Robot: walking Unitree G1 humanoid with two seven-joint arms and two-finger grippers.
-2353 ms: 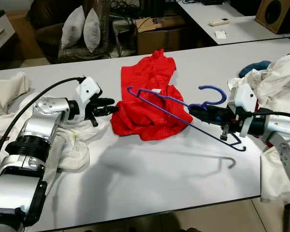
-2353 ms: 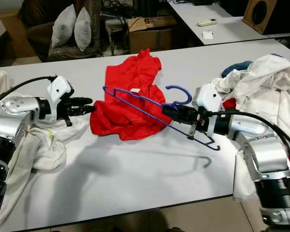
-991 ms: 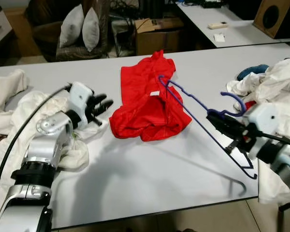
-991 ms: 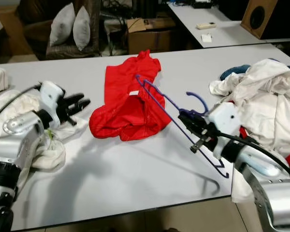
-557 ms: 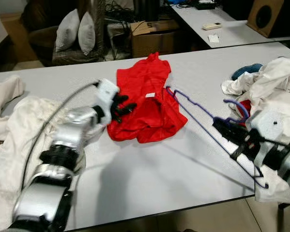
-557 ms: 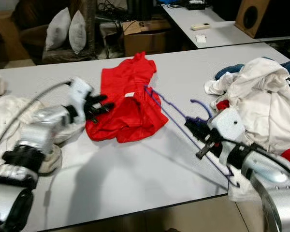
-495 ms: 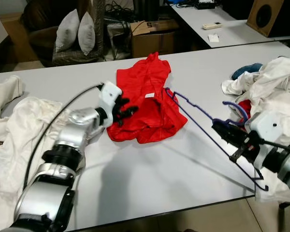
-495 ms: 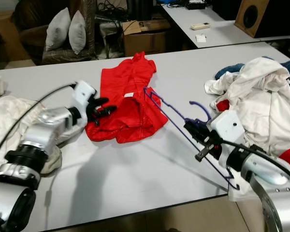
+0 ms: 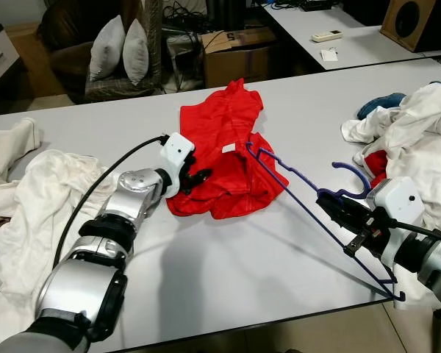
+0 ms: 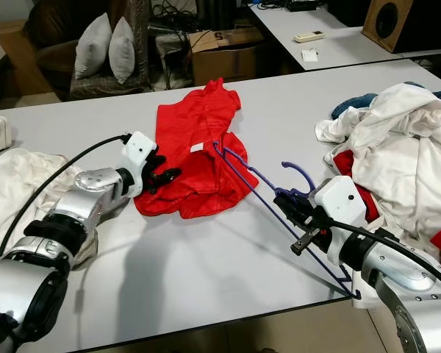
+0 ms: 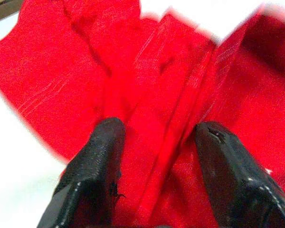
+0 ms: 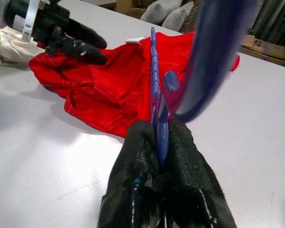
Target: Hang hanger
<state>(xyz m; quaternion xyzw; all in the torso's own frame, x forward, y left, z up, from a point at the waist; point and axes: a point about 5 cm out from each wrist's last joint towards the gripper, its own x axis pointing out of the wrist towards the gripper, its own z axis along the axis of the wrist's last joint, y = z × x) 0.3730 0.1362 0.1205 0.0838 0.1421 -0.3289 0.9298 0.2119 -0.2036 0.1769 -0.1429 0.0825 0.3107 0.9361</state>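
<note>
A red garment (image 9: 224,140) lies crumpled on the white table (image 9: 228,265), near its middle. My left gripper (image 9: 196,176) sits at the garment's left edge, open, with folds of the red cloth (image 11: 166,85) between its two fingers (image 11: 92,166). A purple wire hanger (image 9: 309,195) slants above the table, its far end over the garment's right side and its hook (image 9: 350,175) pointing up. My right gripper (image 9: 327,202) is shut on the hanger just below the hook; in the right wrist view the fingers (image 12: 142,156) pinch the purple wire (image 12: 154,80).
White clothes (image 9: 37,198) are heaped on the table's left side. A pile of white, red and blue clothes (image 9: 419,125) lies at the right. The table's front edge (image 9: 279,318) is close. Behind the table stand pillows (image 9: 121,48) and a cardboard box (image 9: 239,51).
My left gripper has reached a little further right onto the red garment's edge. The right gripper still holds the hanger, which has clearly swung round.
</note>
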